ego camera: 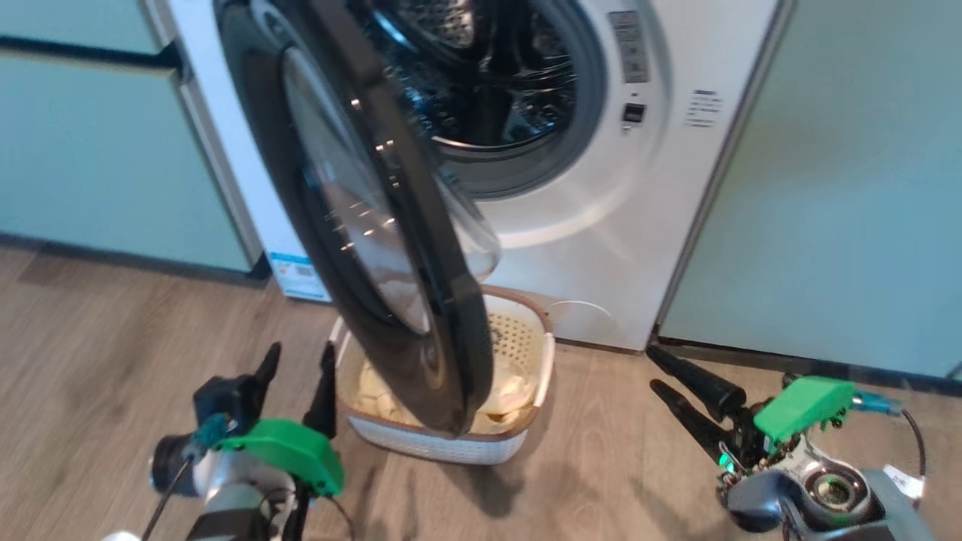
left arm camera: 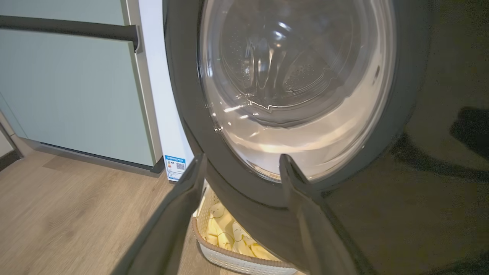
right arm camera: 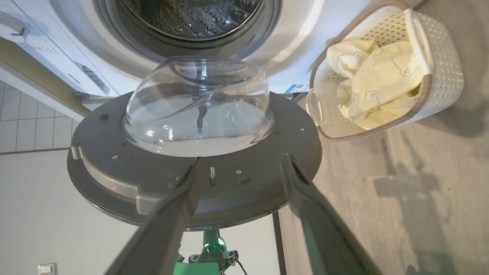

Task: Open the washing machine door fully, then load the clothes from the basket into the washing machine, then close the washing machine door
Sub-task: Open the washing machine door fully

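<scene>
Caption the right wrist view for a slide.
Open right hand facing the inner side of the partly open washer door, with the basket of yellow clothes beside it.

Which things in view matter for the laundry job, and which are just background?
Job:
washing machine door, standing open
washing machine
basket on the floor
clothes in the basket

Just there:
pale-green cabinets
wood floor
tiled wall
</scene>
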Robot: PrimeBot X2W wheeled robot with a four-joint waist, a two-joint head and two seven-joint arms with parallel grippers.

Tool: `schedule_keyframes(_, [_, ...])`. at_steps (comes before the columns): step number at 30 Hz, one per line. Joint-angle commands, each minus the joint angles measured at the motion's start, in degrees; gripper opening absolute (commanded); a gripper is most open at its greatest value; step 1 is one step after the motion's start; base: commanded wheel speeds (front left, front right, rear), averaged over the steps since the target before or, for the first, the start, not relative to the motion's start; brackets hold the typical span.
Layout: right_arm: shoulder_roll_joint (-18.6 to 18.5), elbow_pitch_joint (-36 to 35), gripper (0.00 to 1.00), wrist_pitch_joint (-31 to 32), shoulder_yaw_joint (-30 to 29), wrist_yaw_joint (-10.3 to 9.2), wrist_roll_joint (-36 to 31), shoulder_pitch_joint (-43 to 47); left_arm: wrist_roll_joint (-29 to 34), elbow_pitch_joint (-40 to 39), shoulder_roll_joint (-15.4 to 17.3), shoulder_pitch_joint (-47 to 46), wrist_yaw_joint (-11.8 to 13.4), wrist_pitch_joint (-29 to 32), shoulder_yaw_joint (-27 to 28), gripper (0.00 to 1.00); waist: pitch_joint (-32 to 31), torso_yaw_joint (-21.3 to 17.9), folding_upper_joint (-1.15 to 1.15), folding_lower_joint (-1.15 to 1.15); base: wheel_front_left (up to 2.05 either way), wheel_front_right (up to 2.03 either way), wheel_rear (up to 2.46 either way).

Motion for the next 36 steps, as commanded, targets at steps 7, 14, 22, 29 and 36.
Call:
schedule_keyframes(7, [-3.47,-7.99,1.0,-8.29,0.06,0.28,-5.25,2.8,0.77,-2.72,1.35,0.35,-0.77,-0.36,6.57,1.0,-1.8,-4.73,0.0,0.0,0.0,0.0,0.0])
schedule_keyframes(14, [-7.48,-12.89,1.0,-23.09,2.29,0.28,-9.83,7.09,1.27,-3.35,1.14,1.53,-1.37,-0.36,9.39,1.0,-2.43,-6.32,0.0,0.0,0.0,0.0,0.0])
schedule_keyframes(22, [-13.09,-11.55,1.0,-40.22,8.3,0.28,-15.09,8.26,1.66,-3.6,0.9,1.98,-1.69,-0.36,10.56,1.0,-2.66,-6.59,0.0,0.0,0.0,0.0,0.0])
schedule_keyframes(29, [-15.16,-8.72,1.0,-43.34,7.47,0.28,-22.0,8.15,1.83,-3.63,0.79,2.14,-1.9,-0.36,10.74,1.0,-2.7,-6.38,0.0,0.0,0.0,0.0,0.0])
schedule_keyframes(36, [-11.52,-11.42,1.0,-43.39,-3.04,0.28,-41.93,10.79,2.04,-3.93,0.73,2.21,-1.81,-0.36,10.98,1.0,-2.15,-6.74,0.0,0.0,0.0,0.0,0.0])
